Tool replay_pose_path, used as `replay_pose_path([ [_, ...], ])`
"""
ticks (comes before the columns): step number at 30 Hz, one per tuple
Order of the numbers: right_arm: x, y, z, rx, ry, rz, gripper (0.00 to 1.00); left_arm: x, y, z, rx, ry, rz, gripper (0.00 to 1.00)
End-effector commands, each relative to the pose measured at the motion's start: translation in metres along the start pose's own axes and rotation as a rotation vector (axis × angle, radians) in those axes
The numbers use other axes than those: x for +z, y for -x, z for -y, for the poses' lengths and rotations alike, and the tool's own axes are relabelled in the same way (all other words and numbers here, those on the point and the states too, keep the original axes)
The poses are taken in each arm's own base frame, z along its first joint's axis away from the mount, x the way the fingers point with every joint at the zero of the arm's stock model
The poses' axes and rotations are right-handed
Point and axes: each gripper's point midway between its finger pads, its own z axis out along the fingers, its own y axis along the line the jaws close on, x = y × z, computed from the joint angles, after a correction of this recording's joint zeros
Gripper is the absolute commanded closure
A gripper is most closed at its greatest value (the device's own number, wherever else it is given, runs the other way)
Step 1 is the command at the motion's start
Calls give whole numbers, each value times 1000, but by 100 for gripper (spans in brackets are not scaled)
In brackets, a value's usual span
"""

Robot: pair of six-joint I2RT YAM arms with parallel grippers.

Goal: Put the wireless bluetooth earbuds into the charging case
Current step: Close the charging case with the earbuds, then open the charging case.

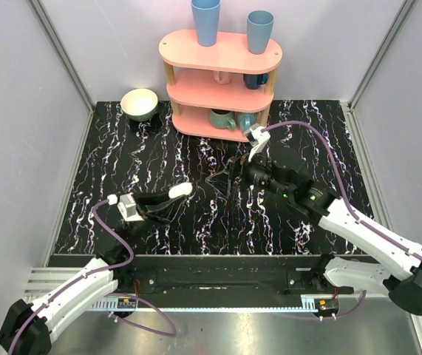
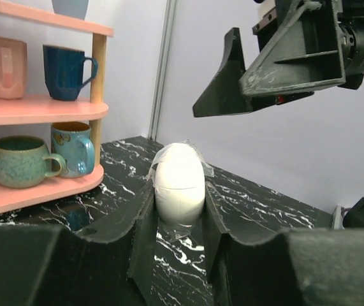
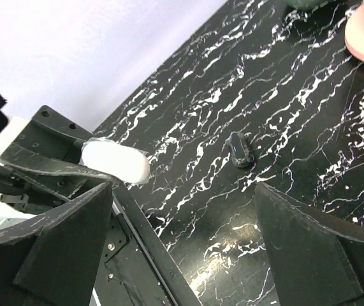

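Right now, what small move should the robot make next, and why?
Probably ease the right gripper left toward the case, to open it. Its jaws are wide open, and a small dark piece on the table, perhaps an earbud, lies just ahead between them, untouched. The left gripper is shut on the case, which looks closed, so it may need opening first.

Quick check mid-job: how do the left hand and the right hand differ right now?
The left hand is shut on the white case; the right hand is wide open and holds nothing. The left hand sits low over the black marbled table, while the right hand hangs higher, angled down toward it. Both are black and point toward each other.
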Motion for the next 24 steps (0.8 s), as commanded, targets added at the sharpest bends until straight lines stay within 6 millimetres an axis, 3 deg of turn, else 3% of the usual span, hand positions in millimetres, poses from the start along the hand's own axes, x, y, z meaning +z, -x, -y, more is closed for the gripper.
replay_pose_path([
  [1, 17, 6, -3, 12, 20, 15, 0, -1, -18, 9, -10, -60, -75, 100],
  [7, 43, 0, -9, 87, 79, 8, 0, 10, -26, 24, -43, -162, -137, 100],
  [14, 58, -47, 13, 62, -121, -57, 0, 15, -18, 15, -88, -105, -62, 100],
  [19, 77, -109, 28, 105, -225, -151, 0, 17, -20, 3, -109, -38, -45, 100],
  [24, 79, -119, 38, 106, -286, -176, 0, 13, -7, 4, -128, -35, 28, 100],
])
